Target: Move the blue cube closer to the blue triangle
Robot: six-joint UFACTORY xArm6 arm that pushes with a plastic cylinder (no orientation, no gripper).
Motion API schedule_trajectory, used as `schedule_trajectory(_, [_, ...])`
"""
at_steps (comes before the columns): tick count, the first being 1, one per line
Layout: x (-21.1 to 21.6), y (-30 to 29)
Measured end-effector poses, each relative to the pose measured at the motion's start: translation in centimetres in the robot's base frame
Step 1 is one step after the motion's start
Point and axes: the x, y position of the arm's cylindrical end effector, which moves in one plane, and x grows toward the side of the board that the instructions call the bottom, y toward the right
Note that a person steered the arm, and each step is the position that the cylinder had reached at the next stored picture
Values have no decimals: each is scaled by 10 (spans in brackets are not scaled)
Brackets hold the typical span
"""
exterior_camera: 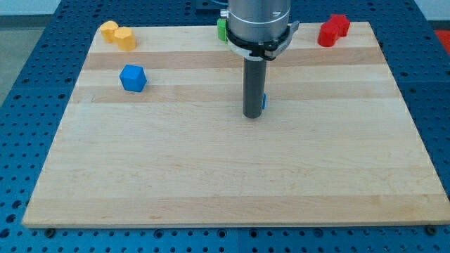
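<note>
1. Pale striped wood makes up the tabletop (211,183), a rectangular board lying on a blue perforated base (28,105).
2. We see our end effector as a straight dark rod hanging from a grey cylindrical arm housing (259,21); it has no jaws, so there is nothing to open, close or grip with.
3. My tip (252,116) rests on the board a little right of centre, in the upper half of the view.
4. A sliver of blue (264,101) shows just at the rod's right edge; it is mostly hidden, so we cannot make out its shape.
5. The small blue plastic cube (133,78) sits well to the view's left of my tip, apart from it, near the board's upper left.
6. Two yellow plastic blocks lie side by side at the top left corner.
7. Two red plastic blocks, a round one and a star-shaped one, lie together at the top right.
8. A green block (221,29) peeks out at the top edge, mostly hidden behind the arm housing.
</note>
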Motion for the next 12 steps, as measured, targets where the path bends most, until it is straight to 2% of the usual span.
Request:
schedule_trajectory(1, [26,-35])
schedule_trajectory(2, [33,-128])
schedule_trajectory(4, [-50,-328])
schedule_trajectory(5, [-58,-334])
schedule_trajectory(7, [-104,-315])
schedule_trajectory(8, [-105,-283])
schedule_trajectory(10, [-68,-212])
schedule_trajectory(12, [-56,-145])
